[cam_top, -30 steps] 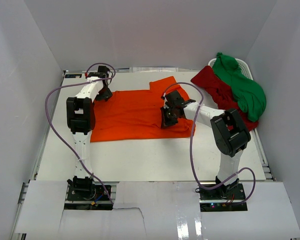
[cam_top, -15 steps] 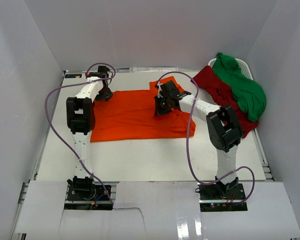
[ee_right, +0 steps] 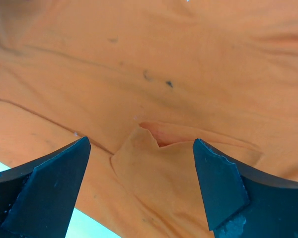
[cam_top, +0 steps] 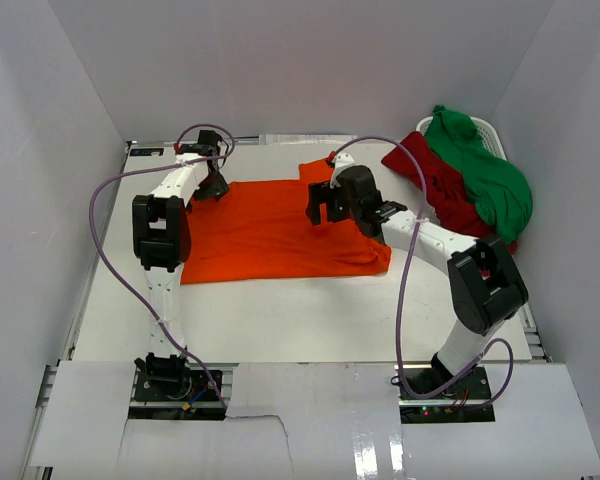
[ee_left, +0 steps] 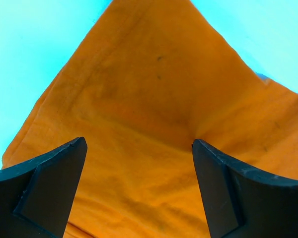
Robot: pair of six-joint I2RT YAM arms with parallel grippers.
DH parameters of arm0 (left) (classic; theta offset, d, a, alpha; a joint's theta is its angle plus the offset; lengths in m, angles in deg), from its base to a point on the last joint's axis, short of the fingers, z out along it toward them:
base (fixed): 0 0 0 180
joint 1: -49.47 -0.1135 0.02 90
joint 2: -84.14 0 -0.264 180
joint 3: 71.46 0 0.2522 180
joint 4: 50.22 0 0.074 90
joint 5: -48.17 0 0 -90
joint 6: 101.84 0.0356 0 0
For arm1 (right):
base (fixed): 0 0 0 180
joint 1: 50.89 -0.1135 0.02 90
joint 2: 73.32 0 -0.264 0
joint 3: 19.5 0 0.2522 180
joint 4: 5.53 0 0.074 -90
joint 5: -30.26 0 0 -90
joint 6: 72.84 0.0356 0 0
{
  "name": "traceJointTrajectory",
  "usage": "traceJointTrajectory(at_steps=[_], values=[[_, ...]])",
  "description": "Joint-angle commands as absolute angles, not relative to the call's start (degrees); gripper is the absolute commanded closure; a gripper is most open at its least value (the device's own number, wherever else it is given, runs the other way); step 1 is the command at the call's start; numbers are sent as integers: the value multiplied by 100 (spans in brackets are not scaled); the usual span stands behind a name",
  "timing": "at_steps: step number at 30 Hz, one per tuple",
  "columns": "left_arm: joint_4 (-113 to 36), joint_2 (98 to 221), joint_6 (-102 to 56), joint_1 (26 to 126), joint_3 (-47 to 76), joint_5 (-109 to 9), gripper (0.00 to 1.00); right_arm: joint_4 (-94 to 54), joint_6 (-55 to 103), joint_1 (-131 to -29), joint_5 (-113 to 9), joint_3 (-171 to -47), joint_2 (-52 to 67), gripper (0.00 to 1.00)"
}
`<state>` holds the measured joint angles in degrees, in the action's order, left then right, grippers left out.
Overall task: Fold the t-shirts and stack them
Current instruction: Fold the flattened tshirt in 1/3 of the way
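Item: orange t-shirt (cam_top: 270,235), spread flat on the table (cam_top: 280,320), long axis running left to right across it, one sleeve poking toward the far edge near the right end. Item: dark red t-shirt (cam_top: 435,180) and green t-shirt (cam_top: 485,175), heaped unfolded at the far right, green over red, draped on a white basket (cam_top: 492,135), well apart from both arms' working ends. Left end effector (cam_top: 212,187): over the far-left corner of the orange t-shirt, jaws spread wide; its wrist view shows that corner of cloth lying below the gap, nothing gripped. Right end effector (cam_top: 318,207): over the right-centre of the same shirt, just near-side of the sleeve, jaws likewise wide apart and empty; its wrist view shows a small raised flap (ee_right: 139,148) of orange cloth directly beneath, between the two fingers but not pinched. Governing relation: the shirt lies straight below both end effectors, with each arm at its own end of the long axis, so the right arm is the nearer one for the sleeve end and the left arm for the far-left corner. Judgement: folding is at an early stage; stacking not yet begun.
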<state>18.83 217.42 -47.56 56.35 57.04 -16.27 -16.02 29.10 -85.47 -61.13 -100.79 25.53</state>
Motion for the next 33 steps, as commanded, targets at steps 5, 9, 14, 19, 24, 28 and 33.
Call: traceJointTrajectory(at_steps=[5,9,14,19,24,28,33], values=[[1794,21071,-4691,5791,5630,-1275,2,-1357,2525,-8552,-6756,-9829,2265,10],[1794,21001,-4743,5800,5586,-1073,2,-1717,2174,-8403,-7255,-10707,3045,10],[1794,20921,-4831,5800,5516,-844,2,-2604,1928,-8069,-7292,-12463,3978,9],[1786,20851,-4884,5800,5463,-808,2,-2869,1742,-7788,-7292,-13222,4524,10],[1794,20711,-4858,5808,5375,-852,2,-3946,1935,-7462,-6978,-14310,5165,7],[1899,20158,-4814,6001,5165,-932,2,-3646,2006,-7435,-6537,-13247,4527,5],[2198,19018,-4875,6300,4489,-904,2,-3545,2234,-7444,-6072,-11976,3269,9]])
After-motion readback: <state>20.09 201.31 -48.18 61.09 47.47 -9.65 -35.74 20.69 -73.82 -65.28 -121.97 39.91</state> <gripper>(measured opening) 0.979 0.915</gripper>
